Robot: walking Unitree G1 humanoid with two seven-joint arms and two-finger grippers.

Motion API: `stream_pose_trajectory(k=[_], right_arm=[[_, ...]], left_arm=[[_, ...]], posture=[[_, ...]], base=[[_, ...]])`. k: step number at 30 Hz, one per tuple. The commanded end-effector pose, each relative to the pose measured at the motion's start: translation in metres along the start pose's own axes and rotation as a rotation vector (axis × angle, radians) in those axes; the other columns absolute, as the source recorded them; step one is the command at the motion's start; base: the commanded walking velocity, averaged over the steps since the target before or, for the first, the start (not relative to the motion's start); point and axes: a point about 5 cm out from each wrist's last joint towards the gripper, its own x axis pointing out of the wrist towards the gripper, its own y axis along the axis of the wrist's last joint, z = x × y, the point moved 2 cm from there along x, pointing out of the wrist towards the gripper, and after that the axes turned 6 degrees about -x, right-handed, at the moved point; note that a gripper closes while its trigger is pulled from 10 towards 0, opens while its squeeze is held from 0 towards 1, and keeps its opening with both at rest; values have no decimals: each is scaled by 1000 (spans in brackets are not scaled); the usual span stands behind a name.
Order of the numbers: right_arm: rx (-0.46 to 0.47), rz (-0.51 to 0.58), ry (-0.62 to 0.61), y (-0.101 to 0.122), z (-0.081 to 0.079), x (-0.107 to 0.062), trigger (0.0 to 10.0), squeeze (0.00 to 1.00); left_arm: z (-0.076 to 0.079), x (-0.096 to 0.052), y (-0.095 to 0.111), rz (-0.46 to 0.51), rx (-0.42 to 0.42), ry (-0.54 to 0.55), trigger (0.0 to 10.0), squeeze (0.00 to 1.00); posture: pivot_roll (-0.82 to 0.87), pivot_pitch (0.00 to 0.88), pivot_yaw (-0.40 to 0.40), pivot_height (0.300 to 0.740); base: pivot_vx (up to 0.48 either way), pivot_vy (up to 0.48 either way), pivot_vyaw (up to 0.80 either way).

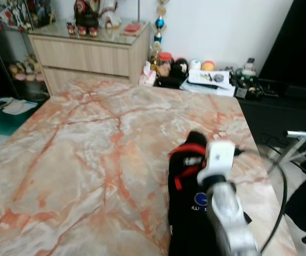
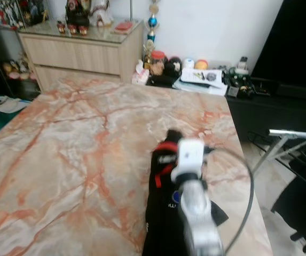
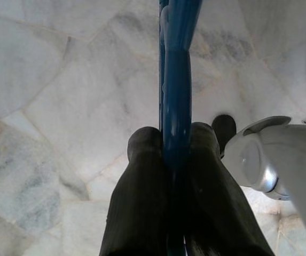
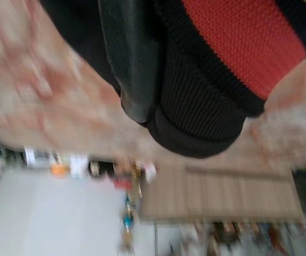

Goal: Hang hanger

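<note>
Hanger point(image 3: 177, 106): blue, clamped between the two fingers point(image 3: 142, 202) of your left gripper point(image 3: 175, 144). It runs straight out past the fingertips over pale marble floor point(image 3: 62, 106). You hold it low at your side, probably to keep it ready while the other arm deals with the clothing.
Garment point(image 1: 187, 213): black with red bands and a small blue badge, lying on the near right part of the marble table point(image 1: 88, 149). It looks set there for the hanger to go in.
Right gripper point(image 4: 142, 114): pressed against the garment's ribbed cuff; one dark finger lies on the cloth, but you cannot tell whether the jaws are apart or closed.
Right arm point(image 1: 225, 208): silver, reaching over the garment in the head views.
Rack point(image 2: 291, 136): a metal rail past the table's right edge, a likely place for hanging.
Head views: table, garment, cabinet point(image 1: 88, 56).
Left wrist view: the hanger and its grip.
Right wrist view: blurred.
</note>
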Motion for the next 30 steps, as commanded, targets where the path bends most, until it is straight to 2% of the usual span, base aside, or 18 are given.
stream_pose_trajectory(k=[1, 2, 3, 10, 16, 22, 24, 25, 30], right_arm=[[-2, 7, -14, 8, 9, -7, 10000, 0], [-5, -6, -20, 6, 11, -11, 10000, 722], [-8, -39, -41, 0, 16, -18, 10000, 1000], [15, -123, -106, -4, 25, -39, 10000, 1000], [28, -185, -95, -11, 21, -56, 10000, 1000], [44, -195, -97, -10, 21, -56, 10000, 1000], [49, -197, -94, -10, 20, -56, 10000, 518], [52, -198, -91, -10, 19, -55, 10000, 0], [60, -199, -79, -10, 17, -54, 10000, 0]], left_arm=[[2, 0, 0, -6, 7, -7, 10000, 0], [2, 0, 0, -5, 6, -6, 10000, 0], [1, 0, 0, -4, 6, -6, 10000, 0], [1, 0, -1, -4, 10, -11, 10000, 0], [2, 0, -2, -3, 18, -18, 10000, 0], [2, 0, -2, -5, 35, -21, 10000, 0], [2, 0, -2, -4, 33, -21, 10000, 0], [1, 0, -2, -3, 33, -19, 10000, 0], [1, 0, -1, -2, 30, -16, 10000, 0]], posture=[[-32, 0, -14, 740], [-32, 0, -14, 740], [-32, 0, -16, 740], [-31, 0, -17, 740], [-38, 0, -15, 740], [-39, 0, -14, 740], [-39, 0, -14, 740], [-30, 0, -16, 740], [-26, 0, -20, 740]], base=[[0, 0, 0], [0, 0, 0], [0, 0, 0], [0, 0, 0], [0, 0, 0], [0, 0, 0], [0, 0, 0], [0, 0, 0], [0, 0, 0]])
